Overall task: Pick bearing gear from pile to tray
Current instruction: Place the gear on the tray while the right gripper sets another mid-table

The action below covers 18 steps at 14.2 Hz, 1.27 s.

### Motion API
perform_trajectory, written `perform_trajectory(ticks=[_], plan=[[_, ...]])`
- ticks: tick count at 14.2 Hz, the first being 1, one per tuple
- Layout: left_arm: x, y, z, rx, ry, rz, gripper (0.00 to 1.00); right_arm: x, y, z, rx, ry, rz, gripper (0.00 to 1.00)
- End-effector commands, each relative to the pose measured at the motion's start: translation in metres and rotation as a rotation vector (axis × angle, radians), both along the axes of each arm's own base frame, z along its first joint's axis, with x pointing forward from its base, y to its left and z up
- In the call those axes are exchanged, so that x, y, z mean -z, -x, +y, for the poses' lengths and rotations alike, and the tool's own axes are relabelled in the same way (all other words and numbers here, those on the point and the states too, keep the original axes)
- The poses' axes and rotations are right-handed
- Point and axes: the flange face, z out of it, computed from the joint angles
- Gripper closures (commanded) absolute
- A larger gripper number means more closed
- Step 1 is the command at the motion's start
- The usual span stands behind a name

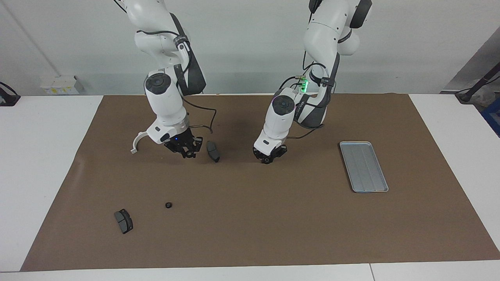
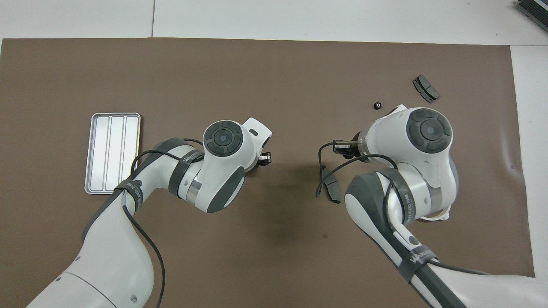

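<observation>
One small black bearing gear [image 1: 168, 205] [image 2: 377, 105] lies loose on the brown mat, part of the pile at the right arm's end. The silver tray [image 1: 363, 166] [image 2: 114, 114] lies bare at the left arm's end. My left gripper [image 1: 268, 157] [image 2: 265, 159] is low over the middle of the mat with its fingertips a little apart. I cannot make out whether anything is between them. My right gripper [image 1: 190, 153] [image 2: 342, 147] hangs partly open well above the mat, beside a brake pad [image 1: 213, 151] [image 2: 332, 185].
A second dark brake pad [image 1: 124, 221] [image 2: 426, 88] lies near the gear, farther from the robots. A white arc-shaped bracket [image 1: 136, 142] [image 2: 436, 218] lies under the right arm's wrist. The mat [image 1: 250, 226] covers most of the white table.
</observation>
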Motion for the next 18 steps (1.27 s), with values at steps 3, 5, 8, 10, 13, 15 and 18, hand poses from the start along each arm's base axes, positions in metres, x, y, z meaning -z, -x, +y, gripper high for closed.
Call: perform_trajectory(ticks=[3,5,8,10,13,15,18], plan=[[-0.027,-0.042,0.064,-0.046,-0.024,0.027,0.98,0.008,-0.024,0.043,0.068,-0.048,-0.016,1.00],[-0.036,-0.056,0.110,0.001,-0.038,0.054,0.98,0.012,-0.035,0.073,0.096,-0.067,-0.013,1.00],[-0.057,-0.074,0.196,0.104,-0.040,0.084,0.98,0.020,-0.050,0.117,0.136,-0.069,-0.029,1.00],[-0.061,-0.082,0.249,0.180,-0.030,0.096,0.98,0.031,-0.043,0.159,0.146,-0.079,-0.020,1.00],[-0.056,-0.083,0.317,0.302,-0.009,0.116,0.98,0.046,-0.032,0.185,0.107,-0.051,-0.022,1.00],[-0.052,-0.079,0.345,0.337,-0.002,0.114,0.98,0.067,-0.023,0.199,0.103,-0.027,-0.008,1.00],[-0.045,-0.073,0.364,0.347,-0.001,0.104,0.96,0.072,-0.019,0.203,0.088,-0.009,-0.014,0.76]])
